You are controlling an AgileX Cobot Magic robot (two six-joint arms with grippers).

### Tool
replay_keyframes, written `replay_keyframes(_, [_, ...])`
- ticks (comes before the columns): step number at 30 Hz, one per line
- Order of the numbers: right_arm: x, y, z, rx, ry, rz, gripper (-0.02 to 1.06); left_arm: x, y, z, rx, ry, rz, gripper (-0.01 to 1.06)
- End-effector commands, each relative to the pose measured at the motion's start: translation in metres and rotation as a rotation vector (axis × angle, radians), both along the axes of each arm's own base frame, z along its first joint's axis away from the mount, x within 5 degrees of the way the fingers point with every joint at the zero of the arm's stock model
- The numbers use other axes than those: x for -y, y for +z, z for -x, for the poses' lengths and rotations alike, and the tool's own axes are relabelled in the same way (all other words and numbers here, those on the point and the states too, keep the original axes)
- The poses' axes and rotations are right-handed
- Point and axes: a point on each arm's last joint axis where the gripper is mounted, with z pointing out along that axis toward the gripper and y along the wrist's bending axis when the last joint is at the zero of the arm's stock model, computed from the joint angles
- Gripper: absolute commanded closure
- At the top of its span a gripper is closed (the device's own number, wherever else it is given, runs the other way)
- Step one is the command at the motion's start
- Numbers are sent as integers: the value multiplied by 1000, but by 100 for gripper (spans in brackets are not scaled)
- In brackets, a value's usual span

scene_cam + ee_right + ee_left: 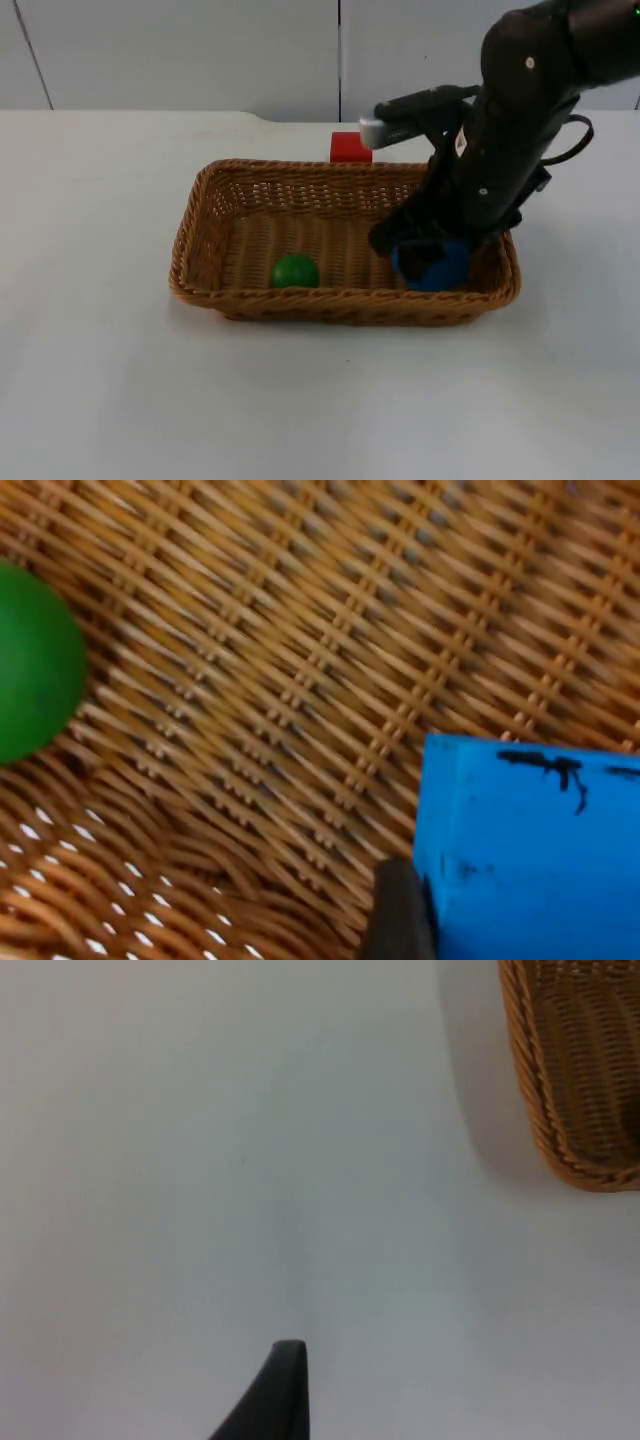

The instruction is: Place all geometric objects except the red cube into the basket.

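A woven basket (200, 215) stands in the middle of the table. Inside it, near the front wall, lies a green ball (295, 271), which also shows in the right wrist view (30, 660). My right gripper (425, 248) reaches down into the basket's right end and is shut on a blue block (435, 268). The block (530, 850) hangs close over the wicker floor, with one black fingertip (400, 920) against its side. A red cube (350, 147) sits on the table just behind the basket's far rim. My left gripper (280, 1395) waits over bare table beside the basket's corner (580, 1110).
The white table runs back to a grey partition wall (200, 50). The right arm (520, 120) leans over the basket's right end, close to the red cube. Open table lies in front of the basket and to its left.
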Motion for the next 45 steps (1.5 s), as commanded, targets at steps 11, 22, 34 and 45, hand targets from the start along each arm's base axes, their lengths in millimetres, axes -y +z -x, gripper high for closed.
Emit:
replay_keyframes(11, [6,102,14,163,9,-102,16,0,1,0,15,4,4,0])
replay_keyframes(22, [47,231,76,373,34,-206,16,0,1,0,17,5,4,0])
replay_keyframes(34, [104,246,163,510,41,-298,17,-1,18,24,138,-25,-18,0])
replay_keyframes(45, [170,233,263,640,35,-384,17,-2,40,93,372,-37,-10,0])
